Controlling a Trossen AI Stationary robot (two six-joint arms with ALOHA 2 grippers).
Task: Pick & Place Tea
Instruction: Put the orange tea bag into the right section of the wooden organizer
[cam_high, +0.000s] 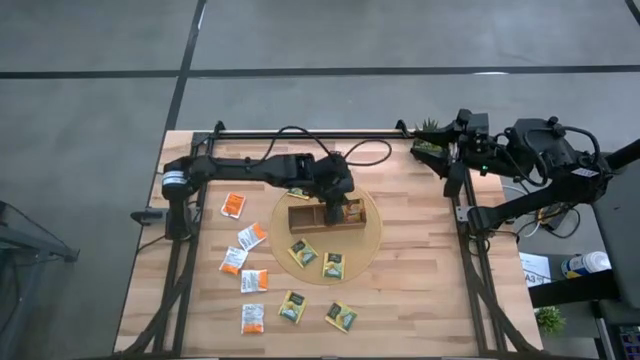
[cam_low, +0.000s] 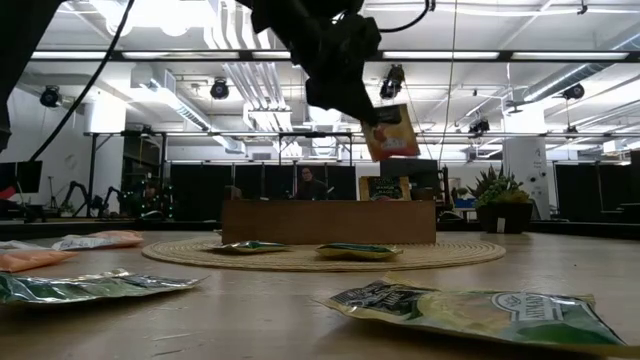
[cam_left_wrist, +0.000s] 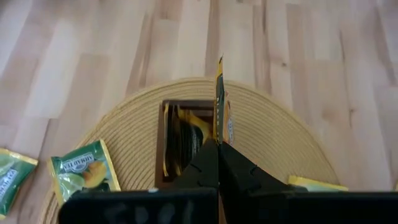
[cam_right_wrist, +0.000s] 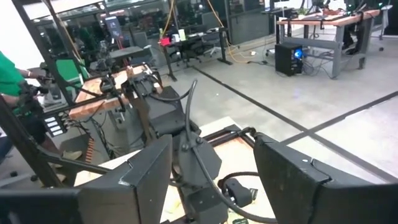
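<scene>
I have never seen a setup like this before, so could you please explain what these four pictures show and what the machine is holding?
This is a robot with two dark arms at a wooden table. One picture looks straight down from above, one looks level across the table top, and two come from cameras on the arms' wrists.

On the table lies a round woven mat with a brown wooden tray on it. Small tea sachets are scattered about: orange ones off the mat, yellow-green ones on and beside it. A few sachets already stand in one tray compartment.

The left gripper is shut on an orange sachet, holding it in the air above the tray. The right gripper is open and waits at the table's far right corner, holding nothing.
</scene>
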